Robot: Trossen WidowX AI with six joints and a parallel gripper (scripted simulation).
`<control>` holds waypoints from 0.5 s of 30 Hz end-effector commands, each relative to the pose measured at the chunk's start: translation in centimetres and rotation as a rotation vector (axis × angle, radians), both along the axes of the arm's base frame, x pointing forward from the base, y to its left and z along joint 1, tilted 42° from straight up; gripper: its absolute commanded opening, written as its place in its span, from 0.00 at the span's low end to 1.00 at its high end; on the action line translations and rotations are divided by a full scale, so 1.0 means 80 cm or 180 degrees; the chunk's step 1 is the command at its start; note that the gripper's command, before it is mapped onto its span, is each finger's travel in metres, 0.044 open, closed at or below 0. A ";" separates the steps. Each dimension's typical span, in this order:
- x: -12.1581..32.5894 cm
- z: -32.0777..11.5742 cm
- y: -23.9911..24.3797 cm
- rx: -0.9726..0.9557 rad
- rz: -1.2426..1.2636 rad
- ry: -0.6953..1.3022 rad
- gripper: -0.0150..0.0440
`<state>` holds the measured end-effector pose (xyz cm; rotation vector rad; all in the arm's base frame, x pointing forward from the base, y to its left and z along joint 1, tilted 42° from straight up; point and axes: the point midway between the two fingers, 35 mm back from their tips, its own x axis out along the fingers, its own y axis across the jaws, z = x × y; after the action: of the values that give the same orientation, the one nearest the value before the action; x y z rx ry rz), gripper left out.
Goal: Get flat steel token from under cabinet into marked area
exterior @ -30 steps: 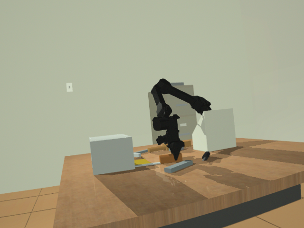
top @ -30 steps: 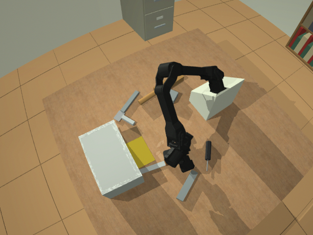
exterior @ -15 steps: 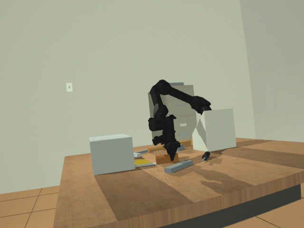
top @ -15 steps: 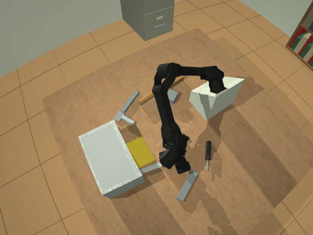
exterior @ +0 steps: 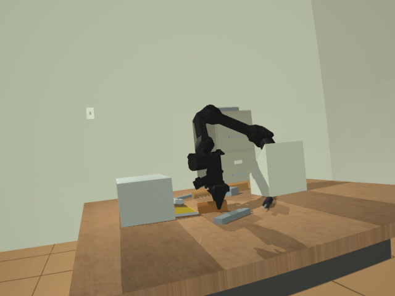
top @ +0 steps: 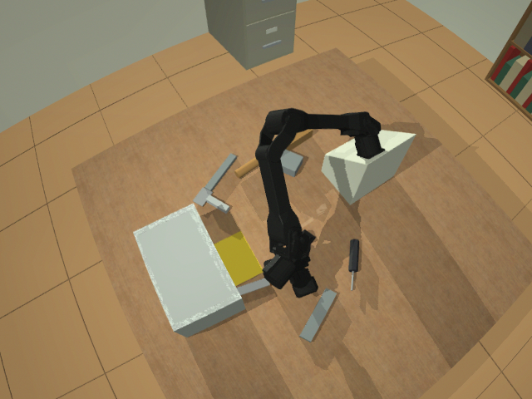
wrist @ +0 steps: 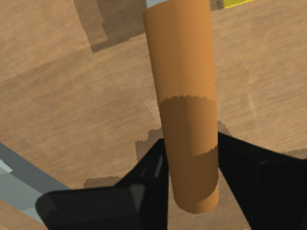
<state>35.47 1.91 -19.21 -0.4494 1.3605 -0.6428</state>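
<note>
The pale cabinet (top: 184,266) (exterior: 146,200) stands at the left, with the yellow marked area (top: 238,258) (exterior: 183,209) (wrist: 235,3) in front of it. My gripper (top: 304,288) (exterior: 219,208) (wrist: 187,140) is shut on the orange handle (exterior: 203,206) (wrist: 182,57) of a long tool, low over the table. The tool's flat grey blade (top: 254,286) (exterior: 188,214) runs beside the near edge of the yellow area to the cabinet's front; its far end is hidden. The token is not visible, and the vent slots do not show.
A grey bar (top: 317,315) (exterior: 232,216) (wrist: 24,192) lies close to the gripper, and a black screwdriver (top: 353,255) (exterior: 268,201) lies beyond it. A grey hammer-like tool (top: 221,171), an orange rod (top: 247,167) and a grey block (top: 292,163) lie farther back. A white angular block (top: 377,175) (exterior: 287,168) stands by the arm's base.
</note>
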 end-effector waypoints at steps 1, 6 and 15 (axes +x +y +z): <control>0.008 0.001 -0.001 0.0004 0.0008 0.0003 0.25; 0.015 0.003 -0.001 0.0004 0.0008 0.0002 0.25; 0.027 0.005 -0.002 0.0003 0.0007 0.0000 0.25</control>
<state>37.17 1.78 -18.89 -0.4488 1.3597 -0.6430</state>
